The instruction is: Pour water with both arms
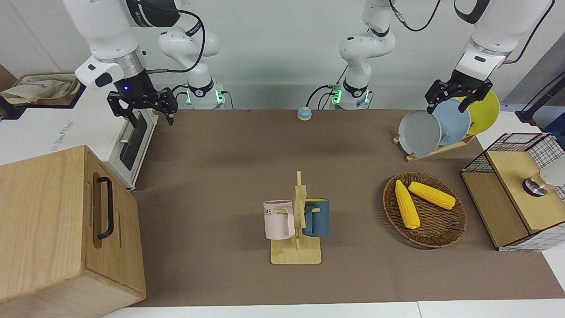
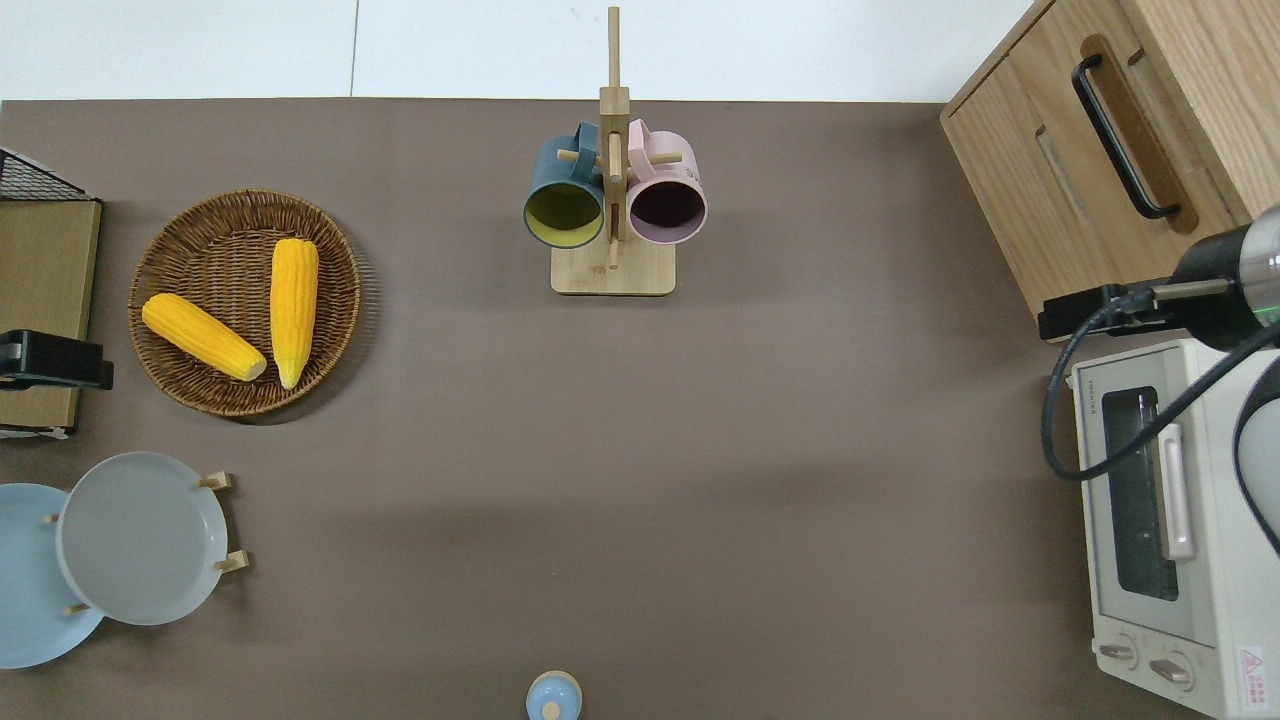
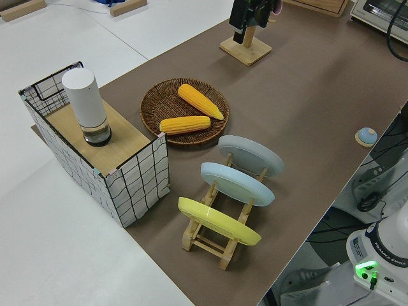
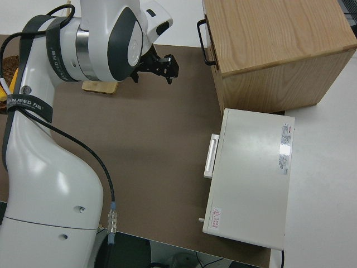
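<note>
Brown worktop first: I see my left gripper (image 1: 457, 95) and right gripper (image 1: 141, 106) up at the robots' edge, both spread and holding nothing, with the mug rack (image 1: 296, 221) midway between them, near the edge farthest from the robots.

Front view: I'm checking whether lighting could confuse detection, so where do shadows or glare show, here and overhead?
Front view: soft shadows lie on the mat beside the basket and mug rack; no harsh glare. Overhead view: a faint shadow hugs the basket's rim; lighting is even and objects look sharp.
</note>
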